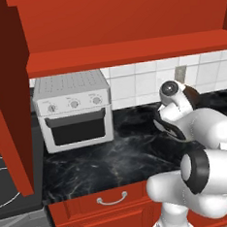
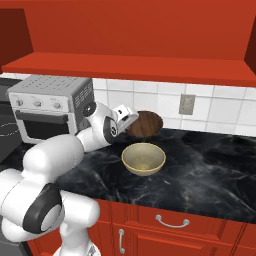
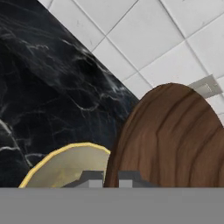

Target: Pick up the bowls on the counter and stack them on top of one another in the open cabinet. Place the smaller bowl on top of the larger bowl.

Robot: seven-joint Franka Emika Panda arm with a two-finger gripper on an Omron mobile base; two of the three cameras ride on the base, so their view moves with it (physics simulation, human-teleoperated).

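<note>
Fingers clamping brown bowl rim, tan bowl below

The glossy black marble surface with white veins ran along the white tiled wall, above red drawers with silver handles. A white toaster oven stood on it at the left end, against the wall. The pale yellowish-tan bowl rested upright on the surface well right of the oven, about midway between the wall and the front edge.
</note>
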